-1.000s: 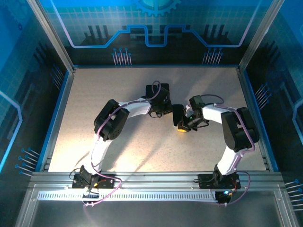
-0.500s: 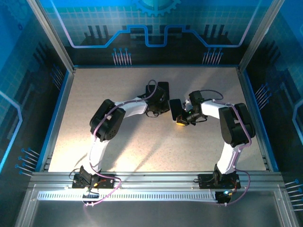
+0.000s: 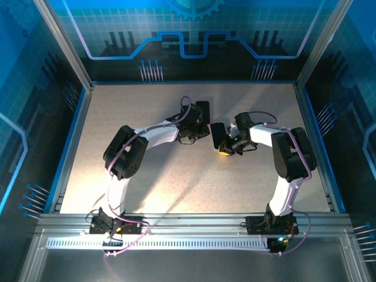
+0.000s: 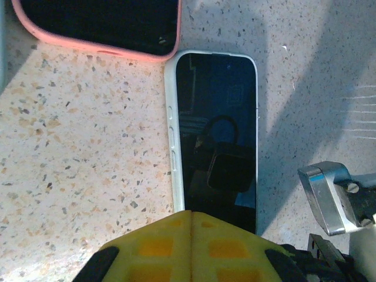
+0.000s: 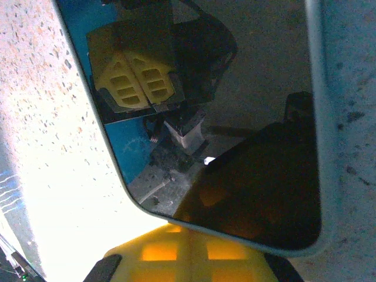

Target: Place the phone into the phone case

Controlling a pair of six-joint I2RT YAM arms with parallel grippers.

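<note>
The phone (image 4: 216, 135) lies screen-up on the speckled table (image 4: 76, 147), its far corner just beside the pink phone case (image 4: 100, 23), while the left fingers (image 4: 158, 247) and right fingers (image 5: 158, 255) are each pressed together, gripping nothing, at the phone's edge.

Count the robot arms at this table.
2. The left arm rises from its base at the near-left edge and bends inward over the table. The right arm does the same from the near-right edge. None seems hidden.
</note>
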